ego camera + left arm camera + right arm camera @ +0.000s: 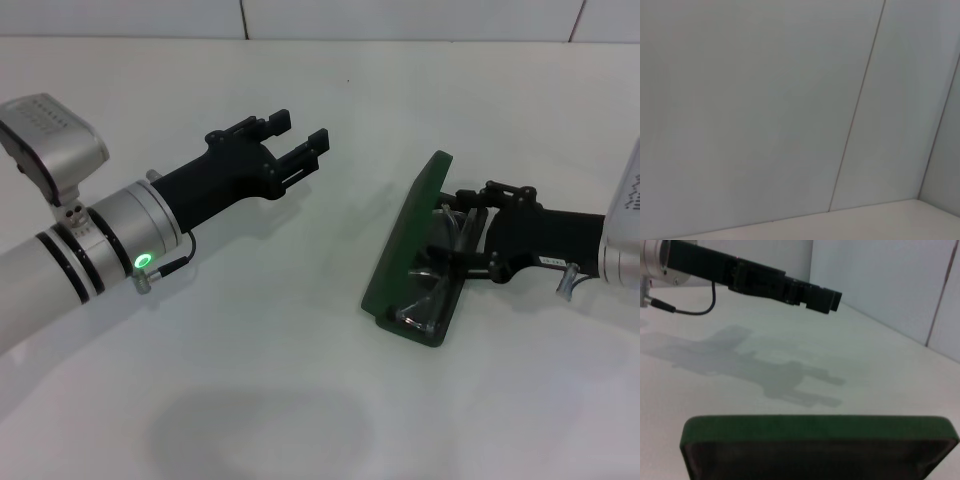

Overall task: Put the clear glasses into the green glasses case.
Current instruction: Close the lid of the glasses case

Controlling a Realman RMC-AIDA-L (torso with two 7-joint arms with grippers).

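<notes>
clear glasses (432, 296) in green glasses case (408, 240), between right gripper (447, 243) jaws

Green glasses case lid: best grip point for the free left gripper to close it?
Probably the raised free edge of the green glasses case lid, approached from the robot's left. It stands open there; right gripper fills the tray side with the clear glasses. Left gripper is open.

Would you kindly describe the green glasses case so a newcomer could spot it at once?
On the white table, look toward the robot's right side, just ahead of the right gripper. The green glasses case lies open there, lid raised, the clear glasses inside. It is the only dark green object in sight.
</notes>
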